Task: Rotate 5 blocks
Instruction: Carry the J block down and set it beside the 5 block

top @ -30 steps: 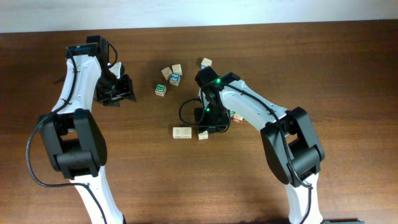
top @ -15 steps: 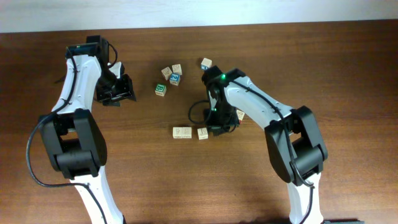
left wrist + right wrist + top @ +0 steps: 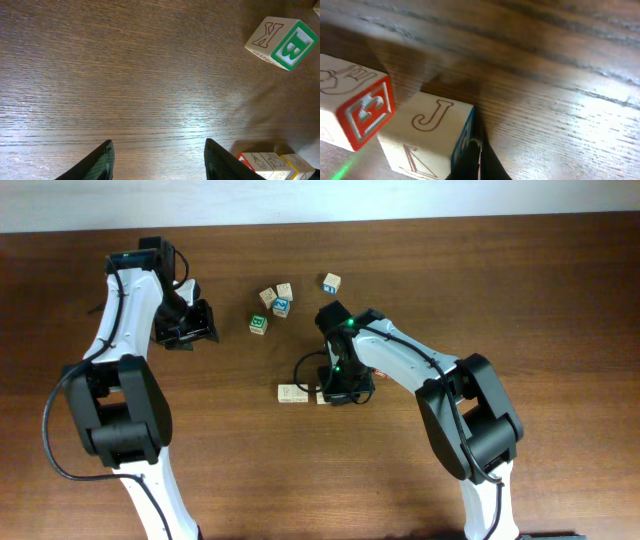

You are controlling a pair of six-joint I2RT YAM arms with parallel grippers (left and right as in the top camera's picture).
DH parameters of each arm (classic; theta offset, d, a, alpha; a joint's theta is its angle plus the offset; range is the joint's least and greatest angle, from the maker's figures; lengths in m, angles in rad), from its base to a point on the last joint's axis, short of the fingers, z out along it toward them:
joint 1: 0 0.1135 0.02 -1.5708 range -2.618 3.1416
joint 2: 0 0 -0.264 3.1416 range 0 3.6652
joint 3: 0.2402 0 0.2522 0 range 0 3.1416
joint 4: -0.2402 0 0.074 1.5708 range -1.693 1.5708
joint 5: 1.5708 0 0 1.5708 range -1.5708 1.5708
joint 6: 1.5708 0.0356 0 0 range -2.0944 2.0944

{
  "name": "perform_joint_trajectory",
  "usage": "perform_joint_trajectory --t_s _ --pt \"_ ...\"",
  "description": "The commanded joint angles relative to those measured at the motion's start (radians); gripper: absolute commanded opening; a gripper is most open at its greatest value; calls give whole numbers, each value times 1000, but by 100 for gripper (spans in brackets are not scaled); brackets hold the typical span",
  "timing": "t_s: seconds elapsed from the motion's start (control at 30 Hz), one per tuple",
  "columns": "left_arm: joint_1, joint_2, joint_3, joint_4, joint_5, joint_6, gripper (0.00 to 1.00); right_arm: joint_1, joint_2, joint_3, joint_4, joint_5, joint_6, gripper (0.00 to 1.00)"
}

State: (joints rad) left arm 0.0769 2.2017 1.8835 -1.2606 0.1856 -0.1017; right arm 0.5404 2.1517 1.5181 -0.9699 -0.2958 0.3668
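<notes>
left gripper (image 3: 157, 150): your fingers spread, nothing between, over bare table (image 3: 125, 75)
right gripper (image 3: 476, 162): yours is clenched empty, tips against j block (image 3: 427, 132)
red-faced block (image 3: 362, 110): touching j block

Lab: 2 robot arms (image 3: 400, 360), table (image 3: 560, 280)

The brown wood table (image 3: 560, 300) has small letter blocks on it. A green block (image 3: 258, 325) and a blue block (image 3: 281, 306) sit toward the far edge. Pale blocks (image 3: 293, 393) lie in a row near the middle
</notes>
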Motion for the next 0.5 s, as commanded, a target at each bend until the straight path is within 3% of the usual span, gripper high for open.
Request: perform_joint_trajectory --t_s 0.0,0.47 --pt "0 12 17 4 0 -10 56 10 -5 -19 19 16 4 5" --pt "0 12 17 4 0 -10 55 61 -5 -19 69 8 5 6"
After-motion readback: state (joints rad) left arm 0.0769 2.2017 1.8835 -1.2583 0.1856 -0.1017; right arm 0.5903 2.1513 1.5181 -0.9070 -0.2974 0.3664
